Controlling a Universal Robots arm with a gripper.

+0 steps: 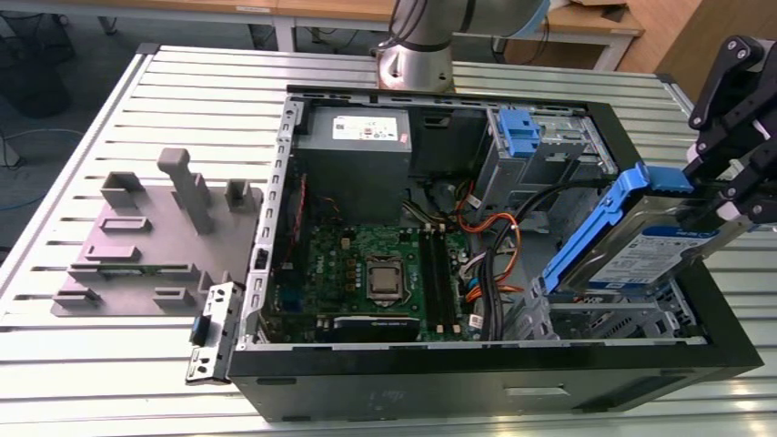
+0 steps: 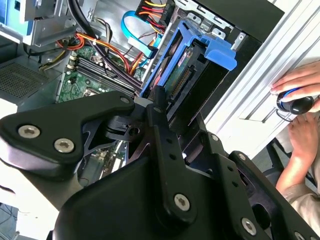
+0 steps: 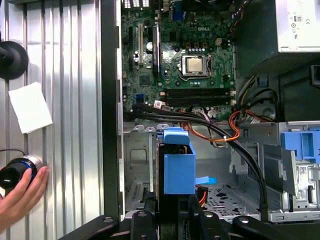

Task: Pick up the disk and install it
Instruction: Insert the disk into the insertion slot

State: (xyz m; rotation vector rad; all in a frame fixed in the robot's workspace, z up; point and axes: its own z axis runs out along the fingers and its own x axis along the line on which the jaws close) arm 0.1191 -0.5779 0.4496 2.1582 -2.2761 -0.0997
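The disk [image 1: 650,244] is a silver drive with a white-and-blue label and blue side rails. It hangs tilted, one end high, over the drive bay [image 1: 620,319] at the exterior view's right end of the open computer case [image 1: 486,373]. My gripper [image 1: 719,211] is shut on the disk's upper right edge. In the second wrist view the black fingers [image 2: 159,107] clamp the disk [image 2: 186,64], its blue rail end pointing away. In the first wrist view the disk's blue rail [image 3: 178,167] stands edge-on above the gripper [image 3: 172,217] and over the metal bay.
Inside the case are a grey power-supply box [image 1: 364,137], a bare blue bracket [image 1: 516,137], the motherboard [image 1: 377,273] and orange and black cables [image 1: 498,228]. A grey fixture [image 1: 146,237] sits on the slatted table. A person's hand [image 3: 20,192] rests by a knob outside the case.
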